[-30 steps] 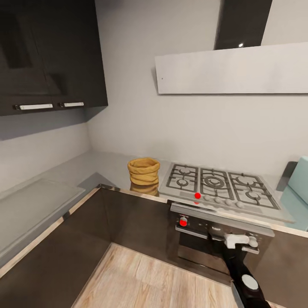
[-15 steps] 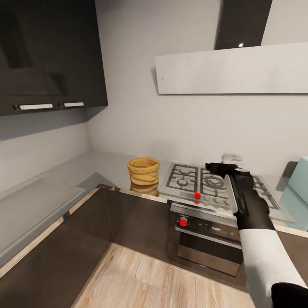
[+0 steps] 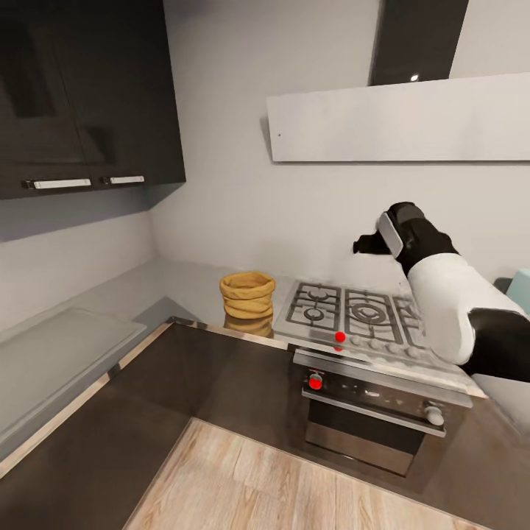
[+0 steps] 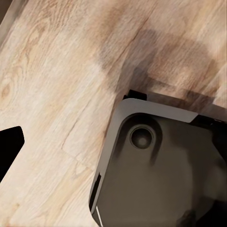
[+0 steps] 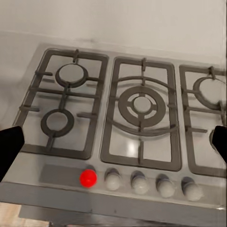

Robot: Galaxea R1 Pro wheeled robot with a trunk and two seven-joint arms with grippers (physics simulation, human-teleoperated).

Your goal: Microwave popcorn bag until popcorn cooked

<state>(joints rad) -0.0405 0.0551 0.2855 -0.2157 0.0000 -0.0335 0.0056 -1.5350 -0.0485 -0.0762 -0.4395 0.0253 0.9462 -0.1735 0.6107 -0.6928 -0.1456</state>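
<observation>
The tan-orange popcorn bag (image 3: 247, 294) stands upright on the grey countertop (image 3: 180, 283), just left of the gas hob; I cannot make out its contents. A sliver of the mint-blue microwave (image 3: 524, 283) shows at the far right edge, mostly behind my right forearm. My right gripper (image 3: 366, 244) hangs in the air above the hob, well right of the bag and higher than it. In the right wrist view that gripper (image 5: 114, 144) is open, fingertips wide apart over the burners, holding nothing. My left gripper's dark fingertip (image 4: 8, 145) points at the wooden floor.
The grated gas hob (image 3: 368, 313) with a red knob (image 3: 339, 336) sits over a steel oven (image 3: 368, 412). Dark wall cabinets (image 3: 81, 96) hang at the left and a pale hood (image 3: 397, 121) above the hob. The robot's base (image 4: 161, 165) is on the floor.
My right arm has swung up from in front of the oven door, past the hob, to a raised pose above the burners. The bag has not moved.
</observation>
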